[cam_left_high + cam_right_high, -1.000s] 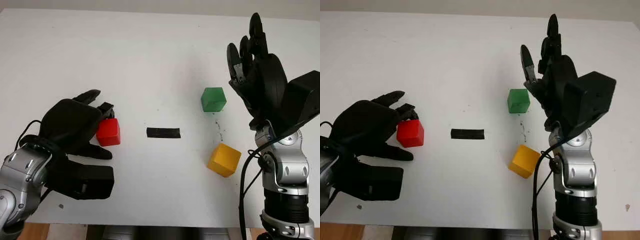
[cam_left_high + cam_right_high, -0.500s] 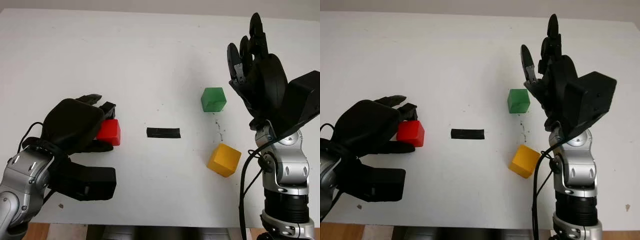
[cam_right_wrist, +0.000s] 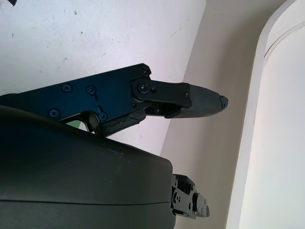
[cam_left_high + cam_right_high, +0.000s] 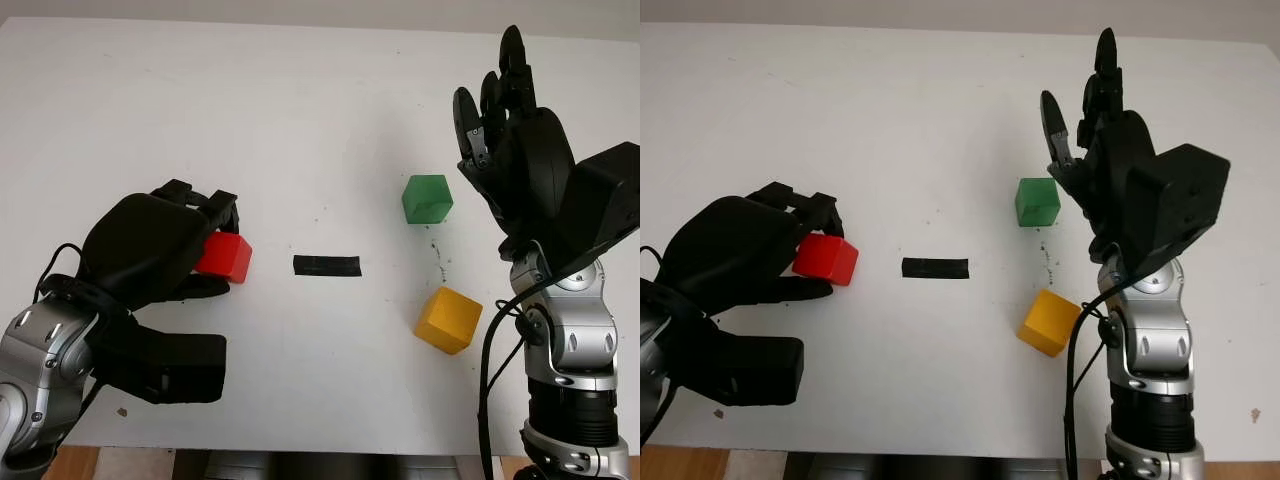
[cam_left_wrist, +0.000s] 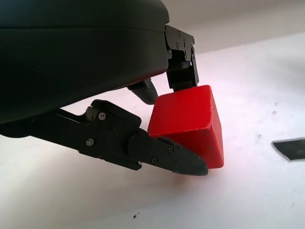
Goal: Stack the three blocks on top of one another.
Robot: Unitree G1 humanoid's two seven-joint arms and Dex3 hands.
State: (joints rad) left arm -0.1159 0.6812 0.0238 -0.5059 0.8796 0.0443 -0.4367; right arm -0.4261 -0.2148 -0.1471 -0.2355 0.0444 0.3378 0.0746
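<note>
My left hand (image 4: 205,250) is shut on the red block (image 4: 226,257) at the left of the white table (image 4: 300,120). The red block (image 5: 190,121) is tilted, pinched between the thumb (image 5: 167,155) below and the fingers (image 5: 181,67) above, its low corner just off the table. The green block (image 4: 427,198) sits right of centre, further back. Nearer the front edge on the right lies the yellow block (image 4: 448,319), turned at an angle. My right hand (image 4: 505,120) is open, raised upright just right of the green block.
A short strip of black tape (image 4: 326,265) lies flat at the table's middle, between the red block and the other two. A few dark specks (image 4: 438,255) mark the surface between the green and yellow blocks.
My left hand has closed on the red block and tipped it up, shifting it slightly right. The right hand and the other blocks have not moved.
</note>
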